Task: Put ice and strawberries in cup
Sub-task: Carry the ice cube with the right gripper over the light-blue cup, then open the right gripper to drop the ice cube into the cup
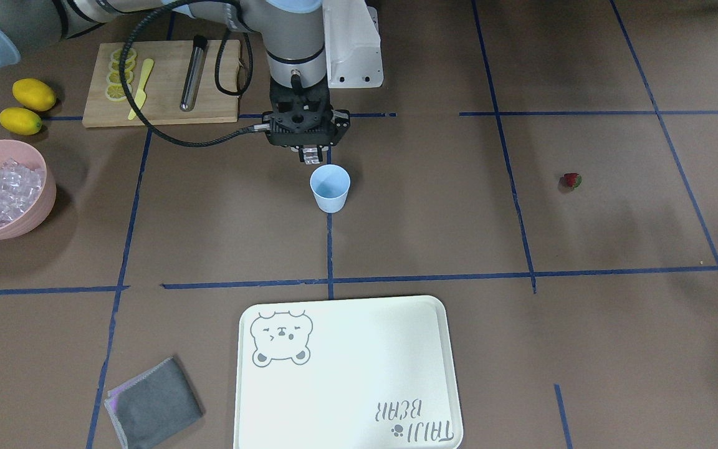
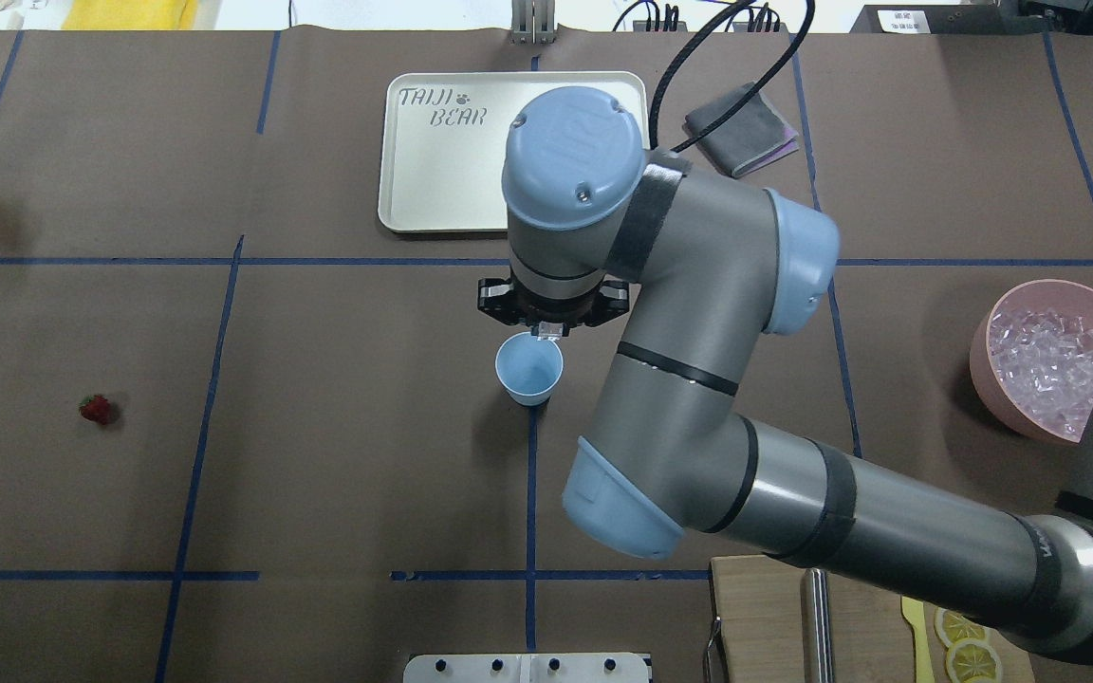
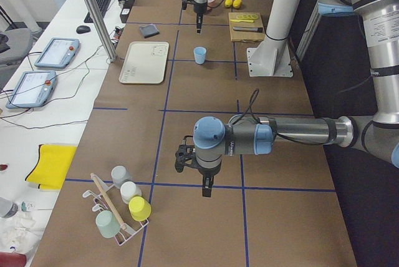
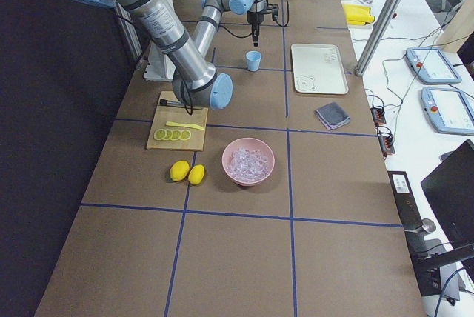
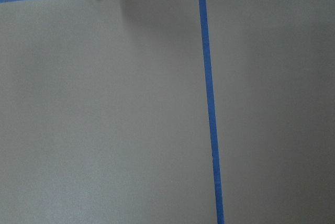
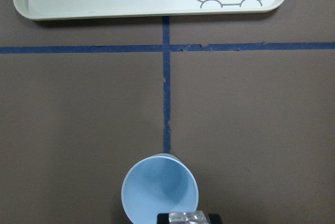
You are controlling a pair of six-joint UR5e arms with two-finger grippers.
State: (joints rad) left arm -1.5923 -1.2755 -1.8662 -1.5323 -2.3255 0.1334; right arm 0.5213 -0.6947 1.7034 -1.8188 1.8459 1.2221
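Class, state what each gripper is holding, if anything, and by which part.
The right gripper pinches an ice cube by its opposite sides, near the cup's rim. The left gripper is holding nothing.

In the front-facing view, the brown surface point(image 1: 434, 212), gridded with blue tape point(image 1: 515, 206), carries the cup point(image 1: 330, 188) at centre. From it, the strawberry point(image 1: 572, 180) lies at 3 o'clock, the pink bowl point(image 1: 22, 227) at 9, the cutting board point(image 1: 162, 93) and lemons point(image 1: 27, 106) toward 10, the tray point(image 1: 359, 374) at 6 and the grey cloth point(image 1: 153, 402) at 7.
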